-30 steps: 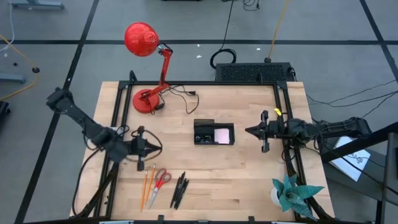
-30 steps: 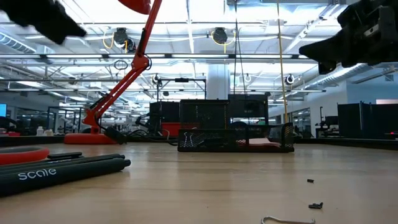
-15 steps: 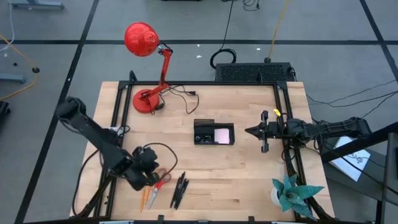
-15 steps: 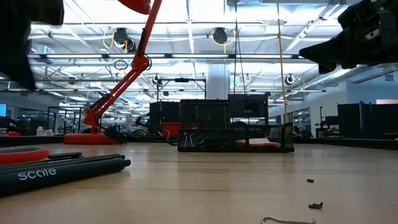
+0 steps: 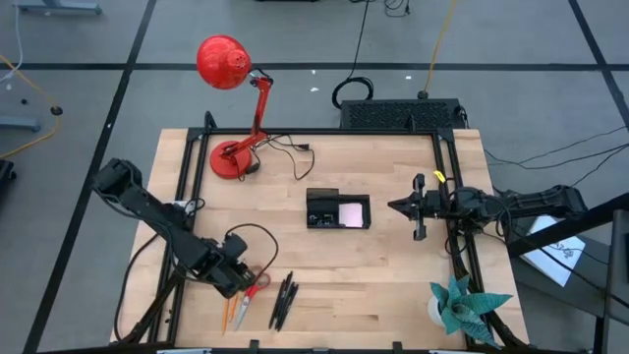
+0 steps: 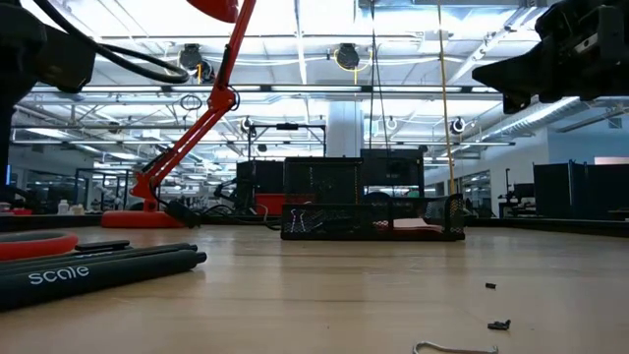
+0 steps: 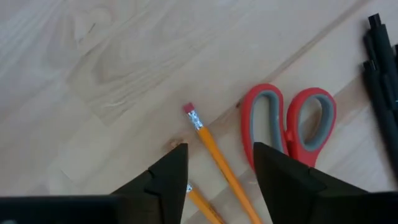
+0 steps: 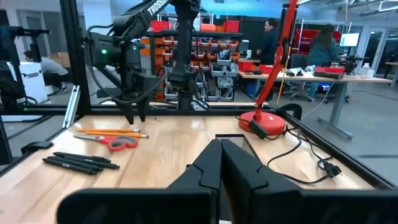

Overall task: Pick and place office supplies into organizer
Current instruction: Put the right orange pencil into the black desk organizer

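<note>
Two orange pencils (image 7: 217,158), the red-handled scissors (image 7: 289,124) and black pens (image 7: 382,68) lie flat on the wooden table near its front left. My left gripper (image 7: 217,158) hangs open just above them, pointing down. One pencil's eraser end lies between its fingers, untouched. In the high view it is my left gripper (image 5: 236,280) over the pencils (image 5: 231,307) and scissors (image 5: 256,285), with the pens (image 5: 283,300) beside them. The black organizer (image 5: 337,210) stands mid-table with a pink pad in it. My right gripper (image 5: 403,206) waits shut, level, to the organizer's right.
A red desk lamp (image 5: 236,108) stands at the far left with its cable (image 5: 285,147) on the table. A teal paper plant (image 5: 462,307) is at the near right corner. A black box with cables (image 5: 403,113) sits behind the table. Tiny black bits (image 6: 499,324) lie near the front edge.
My left gripper has swung toward the table's near edge and come down over the pencils and scissors. It has tipped from lying level to pointing down and has rolled about its own line. Nothing on the table has moved.
</note>
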### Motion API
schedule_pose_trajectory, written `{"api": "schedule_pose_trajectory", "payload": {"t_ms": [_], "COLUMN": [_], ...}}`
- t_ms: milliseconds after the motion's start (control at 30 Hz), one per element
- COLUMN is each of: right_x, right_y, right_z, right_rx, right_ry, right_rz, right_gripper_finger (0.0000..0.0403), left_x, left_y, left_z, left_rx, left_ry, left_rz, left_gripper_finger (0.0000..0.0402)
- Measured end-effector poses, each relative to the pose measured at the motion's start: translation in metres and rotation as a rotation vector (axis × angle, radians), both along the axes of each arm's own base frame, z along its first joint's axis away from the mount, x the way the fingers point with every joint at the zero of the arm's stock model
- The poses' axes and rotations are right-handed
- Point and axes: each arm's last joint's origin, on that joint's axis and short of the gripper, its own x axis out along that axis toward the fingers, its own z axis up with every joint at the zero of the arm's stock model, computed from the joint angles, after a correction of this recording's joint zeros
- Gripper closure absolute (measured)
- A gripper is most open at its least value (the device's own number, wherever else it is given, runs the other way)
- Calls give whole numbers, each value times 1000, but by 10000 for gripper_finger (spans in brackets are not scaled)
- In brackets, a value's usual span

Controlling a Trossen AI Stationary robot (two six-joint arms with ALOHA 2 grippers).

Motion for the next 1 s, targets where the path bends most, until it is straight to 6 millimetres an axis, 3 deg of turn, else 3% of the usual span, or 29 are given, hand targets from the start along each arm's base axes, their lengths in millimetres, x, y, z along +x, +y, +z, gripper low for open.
{"api": "schedule_pose_trajectory", "payload": {"t_ms": [1000], "right_x": [0], "right_y": [0], "right_z": [-1], "right_rx": [8], "right_ry": [12], "right_rz": [-1], "right_gripper_finger": [399], "left_x": [19], "left_y": [-14], "left_z": [-38], "left_rx": [-43], "left_ry": [84], "left_rz": [-4], "left_gripper_finger": [211]}}
